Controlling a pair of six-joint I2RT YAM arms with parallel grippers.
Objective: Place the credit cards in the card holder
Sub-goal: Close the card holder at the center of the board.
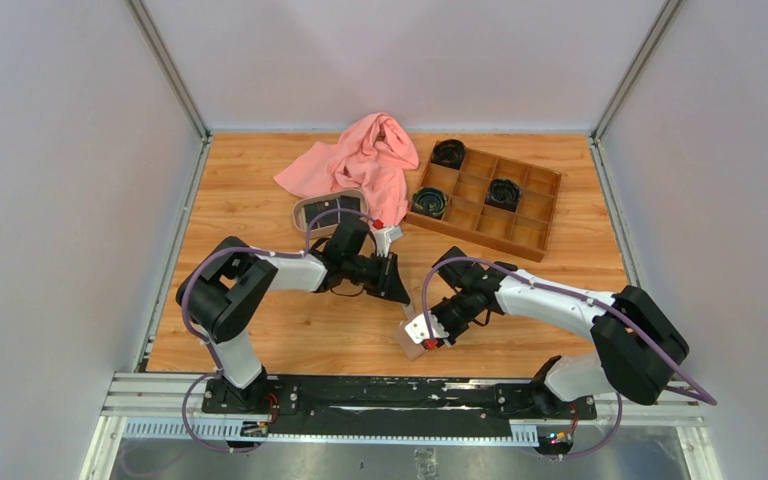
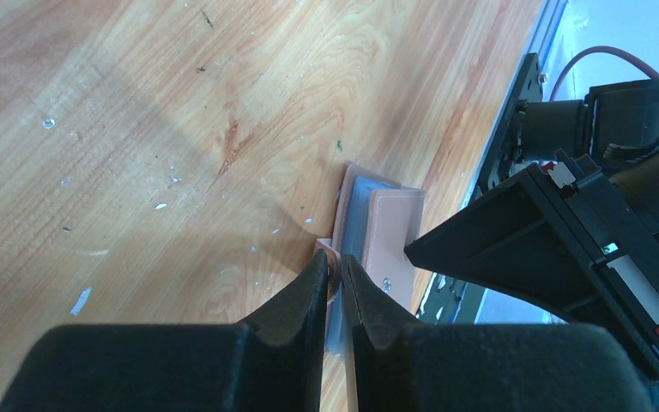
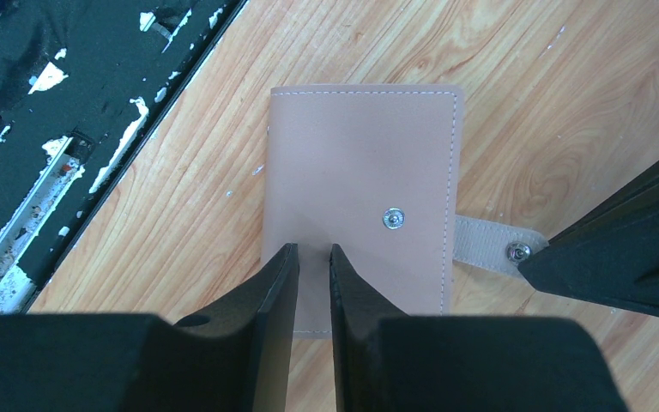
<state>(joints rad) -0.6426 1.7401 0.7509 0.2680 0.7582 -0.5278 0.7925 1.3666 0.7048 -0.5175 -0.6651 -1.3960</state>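
Beyond the card holder [image 3: 360, 172], up-left, the credit cards [image 1: 330, 210] waited in an oval tray [image 1: 298, 212]. At its far edge, the left gripper [image 2: 336, 262] pinched its snap strap, probably to pull it open. The right gripper [image 3: 311, 253], narrow, sat on its cover, perhaps steadying it; whether it gripped, I cannot tell.

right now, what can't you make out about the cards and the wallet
- credit cards: top view, too small to count or read.
- card holder pockets: right wrist view shows only the outer cover; left wrist view, just a lining edge.
- right gripper: right wrist view, contact with the holder hidden beneath it.
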